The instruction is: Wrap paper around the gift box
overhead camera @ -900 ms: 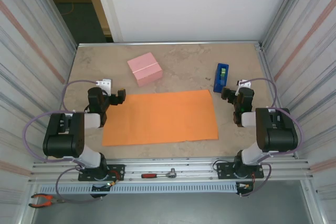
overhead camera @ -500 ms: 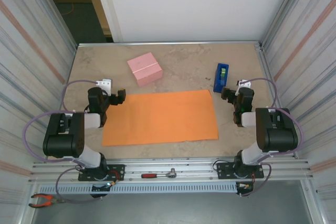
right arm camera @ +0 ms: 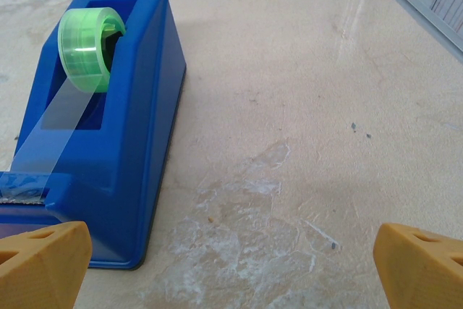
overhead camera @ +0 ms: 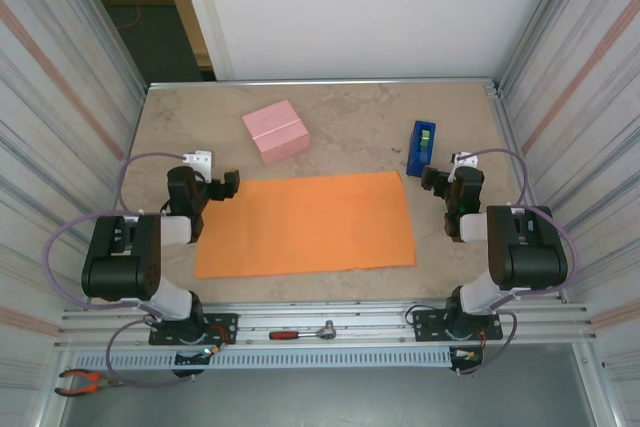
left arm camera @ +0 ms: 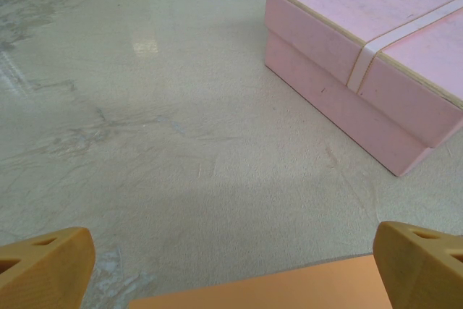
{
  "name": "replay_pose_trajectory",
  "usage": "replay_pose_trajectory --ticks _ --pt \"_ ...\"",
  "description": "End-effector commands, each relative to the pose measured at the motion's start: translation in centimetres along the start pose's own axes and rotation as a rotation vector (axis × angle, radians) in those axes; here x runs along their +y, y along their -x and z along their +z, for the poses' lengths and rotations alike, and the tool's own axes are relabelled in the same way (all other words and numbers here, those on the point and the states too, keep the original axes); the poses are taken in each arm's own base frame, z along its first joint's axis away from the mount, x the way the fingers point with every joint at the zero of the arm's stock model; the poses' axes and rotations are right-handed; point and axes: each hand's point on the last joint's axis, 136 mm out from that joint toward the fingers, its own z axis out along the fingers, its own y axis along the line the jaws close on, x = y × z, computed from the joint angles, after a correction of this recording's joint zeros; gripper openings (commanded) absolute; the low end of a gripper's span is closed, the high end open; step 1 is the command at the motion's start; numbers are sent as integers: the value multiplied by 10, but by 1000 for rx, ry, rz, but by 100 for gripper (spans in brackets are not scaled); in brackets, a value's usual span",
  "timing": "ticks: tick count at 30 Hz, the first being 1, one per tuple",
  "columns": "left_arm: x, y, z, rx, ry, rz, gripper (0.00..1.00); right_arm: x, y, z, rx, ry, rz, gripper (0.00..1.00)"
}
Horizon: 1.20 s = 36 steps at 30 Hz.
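The pale pink gift box (overhead camera: 275, 132) sits on the table beyond the far left part of the paper, with bare table between them. The orange paper (overhead camera: 310, 222) lies flat in the middle of the table. My left gripper (overhead camera: 215, 176) hovers low at the paper's far left corner, open and holding nothing. In the left wrist view the gift box (left arm camera: 362, 56) stands ahead to the right, and the paper's edge (left arm camera: 289, 294) runs between the fingers of the left gripper (left arm camera: 235, 255). My right gripper (overhead camera: 447, 170) is open and empty beside the paper's far right corner.
A blue tape dispenser (overhead camera: 421, 147) with a green roll stands just ahead of the right gripper, to its left in the right wrist view (right arm camera: 108, 121). Corrugated metal walls (overhead camera: 60, 117) close in both sides. A red-handled tool (overhead camera: 300, 332) and pliers (overhead camera: 80, 380) lie on the front rail.
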Motion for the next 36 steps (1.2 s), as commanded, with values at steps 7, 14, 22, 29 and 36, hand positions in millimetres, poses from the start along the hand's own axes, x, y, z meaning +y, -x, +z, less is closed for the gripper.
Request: replay_pose_trajectory --ticks 7,14,22,29,36 --pt "-1 4 -3 -26 -1 19 99 -5 17 -7 -48 -64 5 98" --pt "17 33 -16 5 104 -22 99 -7 53 -36 -24 -246 -10 98" --pt "9 82 -6 90 51 -280 99 -25 77 -33 183 -138 574 99" --pt "-36 91 60 271 -176 -560 93 74 124 -17 272 167 365 100" --pt "-71 86 115 400 -249 -568 92 164 116 -8 453 505 345 90"
